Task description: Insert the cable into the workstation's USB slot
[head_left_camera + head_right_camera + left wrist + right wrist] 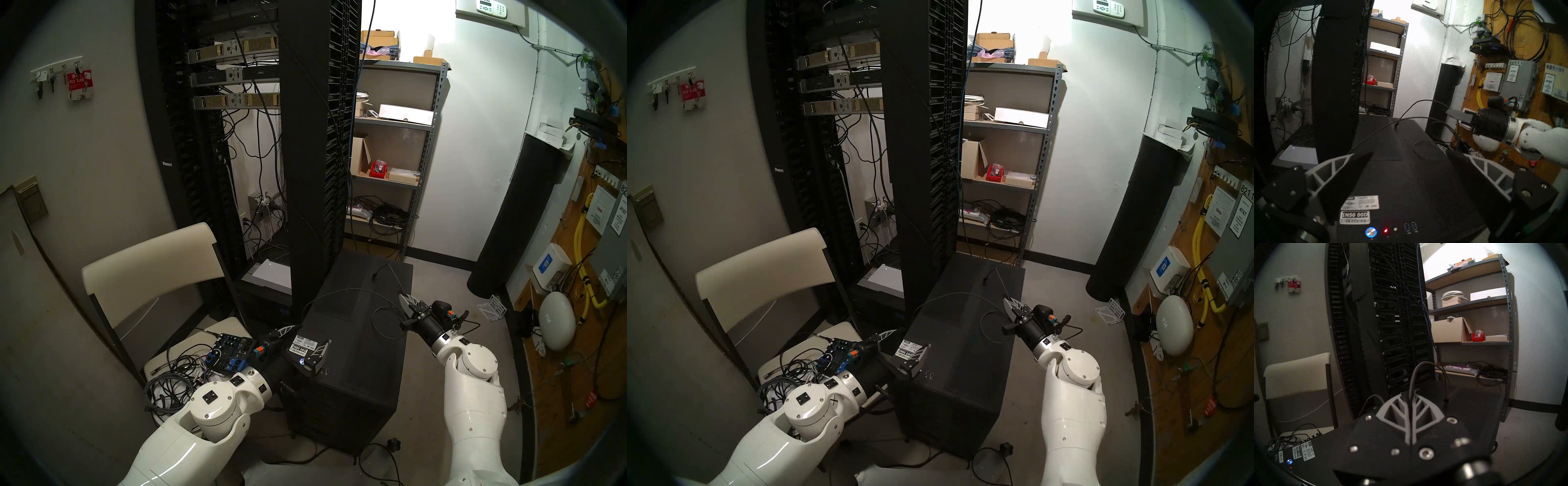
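Cramped and dim, a server closet holds a black tower workstation (356, 339) standing on the floor directly in front of the robot. Nearest, the left gripper (1407, 169) hovers over the tower's front top edge with its jaws spread wide and nothing between them; just below it sit white barcode stickers (1356, 215), a small red light (1385, 230) and two blue USB ports (1411, 226), both vacant. Farther back, at the tower's right edge, the right gripper (405, 310) has its fingers pressed together on the thin black cable (1423, 101), pinching it partway along its length. From that pinch the wire arcs up and droops so the plug (375, 277) hangs tip-down near the rear of the top panel, well apart from the ports, while the rest trails in loose loops across the lid. Beyond stand a tall black server rack (315, 135) and grey metal shelves (400, 152). Likely trouble: with the hold on the wire and not the plug, the plug can swing and twist freely (its facing cannot be told), so it may meet a port crooked, and slack loops could snag a finger or the case edge.
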### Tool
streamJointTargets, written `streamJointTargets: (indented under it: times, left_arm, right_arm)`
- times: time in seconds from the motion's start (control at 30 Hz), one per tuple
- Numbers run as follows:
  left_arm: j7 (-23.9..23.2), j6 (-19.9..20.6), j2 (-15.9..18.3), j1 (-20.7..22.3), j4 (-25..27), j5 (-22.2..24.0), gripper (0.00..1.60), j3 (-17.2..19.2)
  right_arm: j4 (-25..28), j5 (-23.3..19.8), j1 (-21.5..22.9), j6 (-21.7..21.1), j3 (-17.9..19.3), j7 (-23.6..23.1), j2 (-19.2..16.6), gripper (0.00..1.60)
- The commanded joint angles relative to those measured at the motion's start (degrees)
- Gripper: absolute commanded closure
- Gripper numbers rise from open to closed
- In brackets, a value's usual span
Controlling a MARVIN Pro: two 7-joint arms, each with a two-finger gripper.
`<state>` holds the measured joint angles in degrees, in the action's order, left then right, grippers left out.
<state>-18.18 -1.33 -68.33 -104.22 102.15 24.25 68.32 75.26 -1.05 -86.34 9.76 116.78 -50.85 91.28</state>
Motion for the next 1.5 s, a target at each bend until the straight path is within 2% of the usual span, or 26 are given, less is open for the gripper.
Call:
streamJointTargets:
  times: [0.0,0.1,0.3,0.6,0.73,0.93,1.23,1.47]
  left_arm:
    - [-3.8,4.8,-0.5,2.4,5.7,3.9,0.0,-1.5]
    - [-4.8,8.0,-0.9,3.8,6.3,5.0,0.0,-2.6]
    - [-6.0,14.3,-4.0,7.0,4.8,9.2,0.0,-4.2]
    - [-4.8,21.6,-10.8,12.8,-2.9,17.7,0.0,-4.2]
    - [-3.3,22.5,-12.9,15.4,-7.1,19.6,0.0,-4.7]
    - [-1.9,24.1,-16.5,18.6,-12.4,23.0,0.0,-2.8]
    - [0.9,24.4,-18.1,22.3,-17.8,23.5,0.0,-1.6]
    - [1.2,24.1,-18.5,24.3,-21.4,23.1,0.0,-1.8]
  right_arm:
    - [5.4,-2.3,-5.3,4.6,-0.7,-5.1,1.3,1.6]
    - [6.9,-3.1,-7.1,6.4,-0.5,-7.0,1.4,1.6]
    - [8.7,-4.6,-10.1,10.1,-1.1,-11.5,1.9,1.6]
    - [8.9,-6.2,-12.3,12.9,-3.3,-16.3,2.3,1.6]
    - [8.6,-6.2,-12.4,13.5,-3.7,-17.4,2.4,1.6]
    - [8.5,-6.6,-12.6,13.6,-4.2,-18.7,2.4,1.6]
    - [9.0,-7.5,-13.3,13.7,-3.7,-20.1,2.3,1.6]
    - [9.7,-8.5,-14.2,13.4,-3.3,-21.5,2.3,1.6]
